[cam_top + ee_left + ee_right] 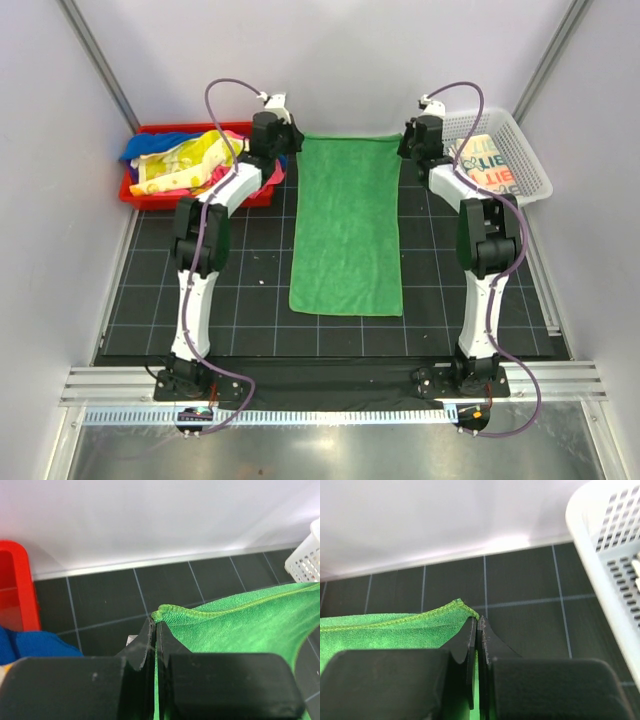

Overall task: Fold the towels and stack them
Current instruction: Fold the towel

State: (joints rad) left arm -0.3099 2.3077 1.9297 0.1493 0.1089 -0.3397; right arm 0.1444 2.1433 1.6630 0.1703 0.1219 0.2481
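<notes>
A plain green towel lies stretched lengthwise down the middle of the black mat. My left gripper is shut on its far left corner. My right gripper is shut on its far right corner. The far edge hangs taut between the two grippers, well above the mat. Several more towels, yellow, blue and pink, are heaped in the red tray. A cream towel with printed letters lies in the white mesh basket.
The red tray's wall stands just left of my left gripper, with a blue towel beside it. The basket's wall stands just right of my right gripper. The white back wall is close behind both.
</notes>
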